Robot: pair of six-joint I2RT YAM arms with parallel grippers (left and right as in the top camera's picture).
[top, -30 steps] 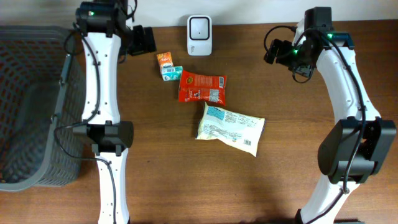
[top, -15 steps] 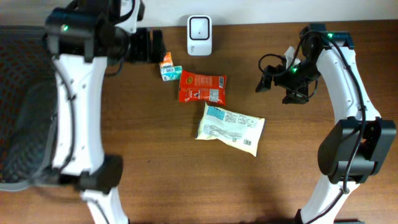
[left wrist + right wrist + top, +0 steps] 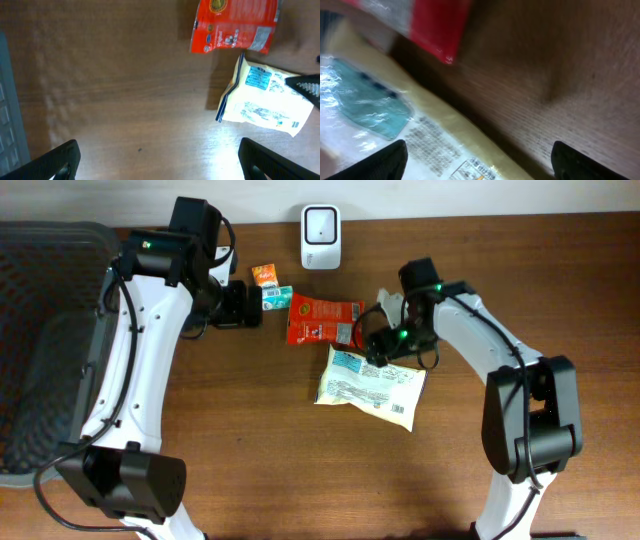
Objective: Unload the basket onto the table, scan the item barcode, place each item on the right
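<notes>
A yellow-white packet lies flat mid-table, with a red packet just behind it. Two small cartons sit further back, beside the white scanner. My right gripper hangs low over the yellow-white packet's far right edge. In the right wrist view it is open, with that packet under the left fingertip and bare wood under the other. My left gripper is beside the cartons, open over bare table, seeing both the red packet and the yellow-white one.
A dark mesh basket fills the table's left side. The wall runs right behind the scanner. Bare brown wood stretches across the front and far right of the table.
The right arm swung left and down from the back right to the yellow-white packet. The left arm came forward and right, from the back corner to beside the cartons.
</notes>
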